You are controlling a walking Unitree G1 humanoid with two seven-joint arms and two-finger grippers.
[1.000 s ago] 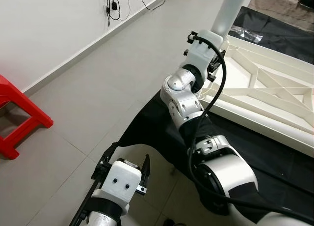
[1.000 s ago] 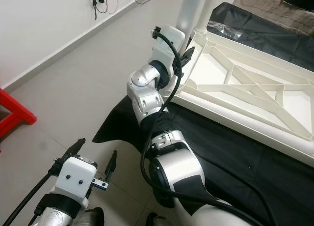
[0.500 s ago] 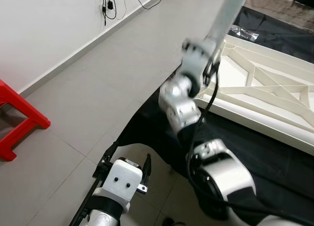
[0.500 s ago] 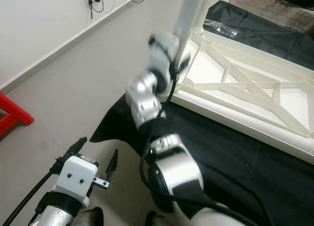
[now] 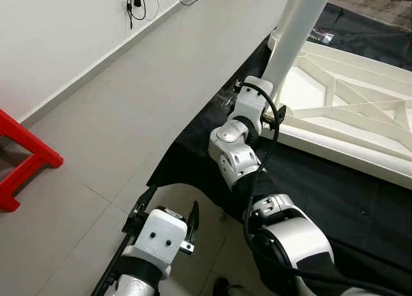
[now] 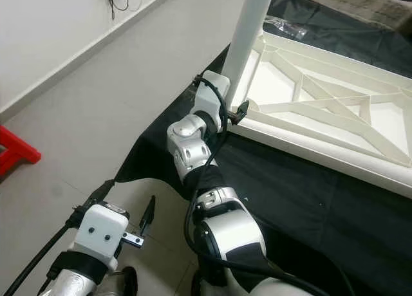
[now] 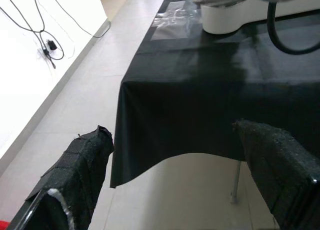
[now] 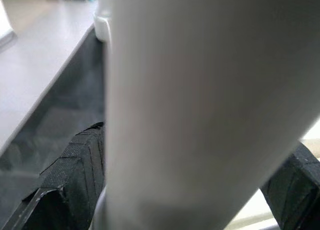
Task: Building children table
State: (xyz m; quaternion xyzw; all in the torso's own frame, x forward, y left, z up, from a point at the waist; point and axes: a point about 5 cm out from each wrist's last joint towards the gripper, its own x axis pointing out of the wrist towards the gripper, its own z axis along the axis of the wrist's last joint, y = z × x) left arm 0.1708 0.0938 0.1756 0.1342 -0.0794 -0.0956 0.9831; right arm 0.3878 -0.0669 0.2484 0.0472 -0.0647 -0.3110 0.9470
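The right claw (image 8: 200, 190) is open round the white table leg (image 5: 297, 32), low down near its base, with a black finger (image 8: 75, 175) seen on each side of the tube. The leg is stood at the near-left corner of the upside-down white tabletop (image 6: 335, 116), which is laid on a black cloth (image 5: 335, 186) to the right. The left claw (image 7: 180, 190) is held low on the near left above the tiled floor (image 5: 129, 116), fingers spread apart, nothing gripped. A red stool (image 5: 22, 157) is spotted far left.
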